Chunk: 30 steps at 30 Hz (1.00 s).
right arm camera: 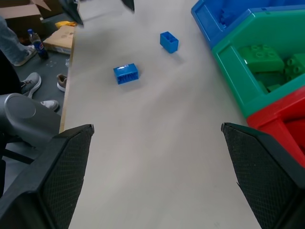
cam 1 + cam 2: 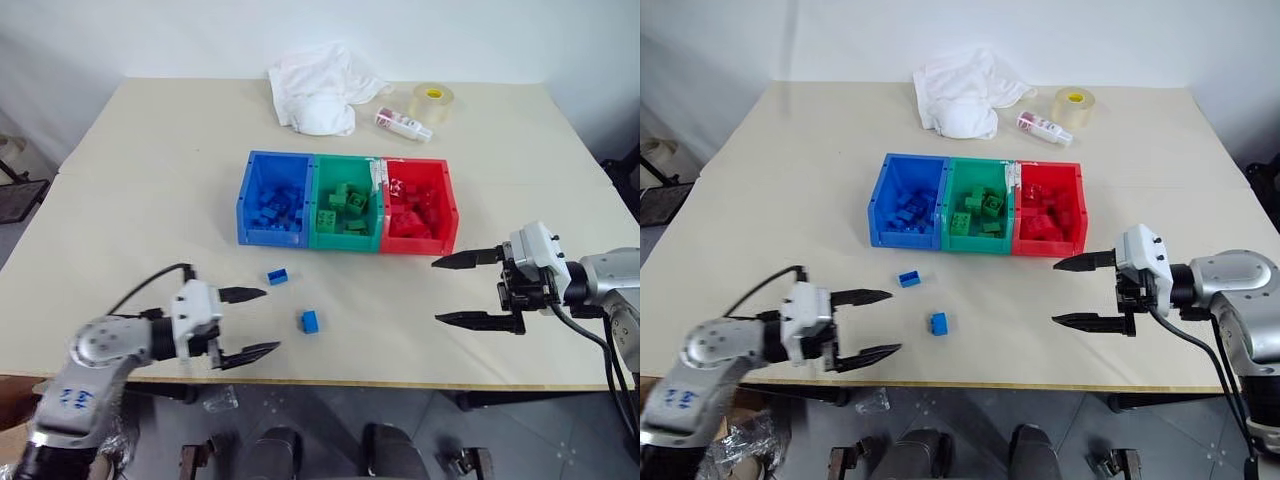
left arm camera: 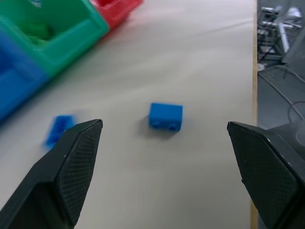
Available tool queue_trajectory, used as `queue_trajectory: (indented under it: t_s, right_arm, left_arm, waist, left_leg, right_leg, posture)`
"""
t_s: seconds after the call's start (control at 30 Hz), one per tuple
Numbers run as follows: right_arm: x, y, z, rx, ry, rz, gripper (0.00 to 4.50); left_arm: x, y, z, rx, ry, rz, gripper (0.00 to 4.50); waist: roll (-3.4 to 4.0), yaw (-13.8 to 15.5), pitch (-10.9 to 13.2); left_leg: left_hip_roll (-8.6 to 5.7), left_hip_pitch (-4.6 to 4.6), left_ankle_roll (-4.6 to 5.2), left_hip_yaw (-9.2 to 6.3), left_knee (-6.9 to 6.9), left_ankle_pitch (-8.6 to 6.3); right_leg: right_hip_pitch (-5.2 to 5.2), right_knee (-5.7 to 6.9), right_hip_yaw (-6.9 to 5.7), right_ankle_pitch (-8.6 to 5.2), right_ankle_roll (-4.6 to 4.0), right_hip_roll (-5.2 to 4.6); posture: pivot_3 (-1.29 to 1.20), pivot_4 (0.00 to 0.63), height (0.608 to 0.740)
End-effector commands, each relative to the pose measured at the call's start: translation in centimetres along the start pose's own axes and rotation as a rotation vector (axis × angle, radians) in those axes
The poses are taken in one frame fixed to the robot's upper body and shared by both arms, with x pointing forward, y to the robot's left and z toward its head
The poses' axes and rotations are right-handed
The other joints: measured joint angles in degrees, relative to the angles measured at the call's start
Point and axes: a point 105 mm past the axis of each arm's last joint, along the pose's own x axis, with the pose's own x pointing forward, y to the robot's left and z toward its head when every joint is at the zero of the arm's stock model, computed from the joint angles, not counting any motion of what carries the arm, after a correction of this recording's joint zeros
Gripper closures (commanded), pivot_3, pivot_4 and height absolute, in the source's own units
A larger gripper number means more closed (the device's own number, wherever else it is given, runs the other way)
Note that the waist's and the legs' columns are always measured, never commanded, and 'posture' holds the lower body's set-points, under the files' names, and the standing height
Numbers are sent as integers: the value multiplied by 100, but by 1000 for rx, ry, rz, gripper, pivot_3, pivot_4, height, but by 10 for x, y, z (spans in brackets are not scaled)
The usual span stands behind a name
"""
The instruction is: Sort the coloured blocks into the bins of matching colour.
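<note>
Two blue blocks lie loose on the table: one [image 2: 278, 276] just in front of the blue bin [image 2: 271, 235], the other [image 2: 310, 321] nearer the front edge. Blue, green [image 2: 345, 240] and red [image 2: 418, 244] bins stand joined in a row, each holding several blocks of its own colour. My left gripper [image 2: 250, 324] hovers open at the front left, the nearer blue block [image 3: 165, 117] a short way ahead of its fingers. At the right, in front of the red bin, my right gripper [image 2: 450, 290] is open and empty, pointing left.
A crumpled white cloth [image 2: 318, 88], a small bottle [image 2: 403, 124] and a roll of clear tape [image 2: 432, 102] lie at the table's far side. The table's front edge [image 2: 400, 383] runs just below both grippers. Boxes and a person's shoes [image 1: 28, 86] are on the floor.
</note>
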Motion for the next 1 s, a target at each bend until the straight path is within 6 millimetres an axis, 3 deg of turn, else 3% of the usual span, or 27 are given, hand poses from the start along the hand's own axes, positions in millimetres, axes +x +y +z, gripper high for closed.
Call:
queue_trajectory:
  t_s: [0.03,0.33,0.43,0.7,0.77,0.83,1.0]
  right_arm:
    - [0,3,9,-37,-24,-15,21]
    - [-2,13,7,-17,-30,-72,21]
    - [-2,14,7,-13,-31,-80,0]
    - [-4,15,6,-14,-25,-107,0]
    - [-5,16,5,-14,-24,-110,0]
    - [-5,16,5,-15,-23,-114,0]
    - [-8,15,4,-13,-18,-124,0]
  left_arm:
    - [24,-7,-2,54,-15,-24,0]
    - [51,3,-34,88,34,-37,0]
    - [58,5,-32,102,0,-50,602]
    - [67,6,-38,90,0,-79,3041]
    - [69,6,-38,85,-3,-79,3044]
    - [71,14,-27,61,-56,-42,3044]
    - [67,60,8,82,-124,180,3044]
  waist:
    - [0,15,0]
    - [0,73,0]
    - [0,71,0]
    - [0,65,0]
    - [0,71,0]
    - [0,80,0]
    - [-4,83,2]
  left_leg:
    - [0,-1,0,1,0,0]
    - [-1,0,0,10,5,1]
    - [-2,1,1,9,6,1]
    - [0,1,0,10,6,1]
    - [0,1,0,10,7,1]
    - [-2,2,1,10,8,1]
    - [-3,-3,2,5,17,2]
  right_leg:
    - [0,0,-1,0,0,0]
    - [1,-2,-2,0,1,0]
    - [2,0,-2,1,2,-2]
    - [2,1,-7,1,2,-1]
    - [2,2,-7,1,3,-1]
    - [4,2,-7,1,3,-1]
    - [4,4,-9,2,5,0]
  posture:
    - [0,150,740]
    - [0,150,740]
    - [0,150,740]
    - [0,150,740]
    - [0,150,740]
    - [0,150,740]
    - [0,150,740]
